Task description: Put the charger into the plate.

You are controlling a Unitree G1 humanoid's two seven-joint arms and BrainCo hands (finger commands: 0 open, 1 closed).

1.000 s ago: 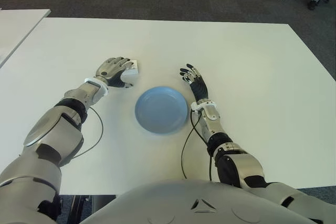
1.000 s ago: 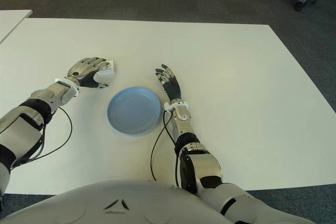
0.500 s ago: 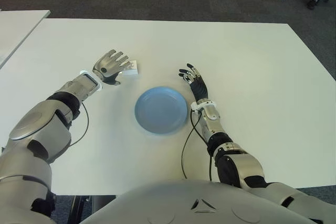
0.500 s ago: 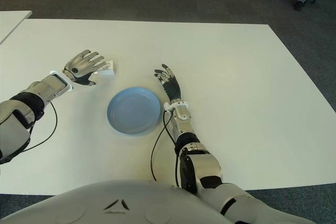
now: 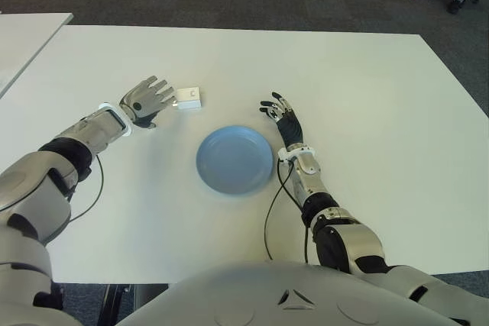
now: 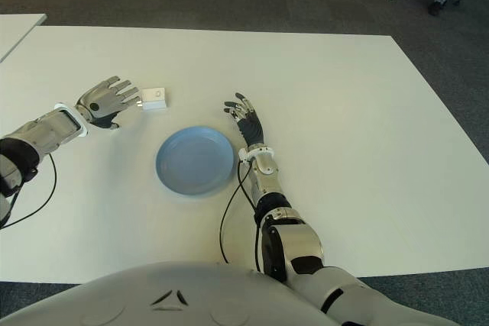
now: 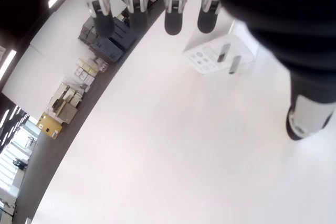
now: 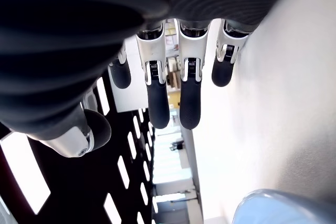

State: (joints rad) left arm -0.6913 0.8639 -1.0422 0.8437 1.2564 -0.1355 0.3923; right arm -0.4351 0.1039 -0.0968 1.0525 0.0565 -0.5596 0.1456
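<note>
Left hand (image 5: 144,100) hovers with its fingers spread and empty, palm turned toward the charger (image 5: 188,98), which lies on the table (image 5: 367,97) just off the fingertips, on the side away from the wrist. From the left wrist view the charger (image 7: 220,56) shows its two prongs pointing sideways, toward the left hand (a small white block, only a little longer than wide, its longer side running roughly along the line from the hand toward the middle of the table). Beyond the charger and nearer the robot's body sits the plate (image 5: 234,159), blue and holding nothing. Right hand (image 5: 283,119) shows open beside the plate's right rim, farther from the charger than the left one is. So the grasp falls to the left hand: the fingers need to reach forward over the block and close across its short sides.
</note>
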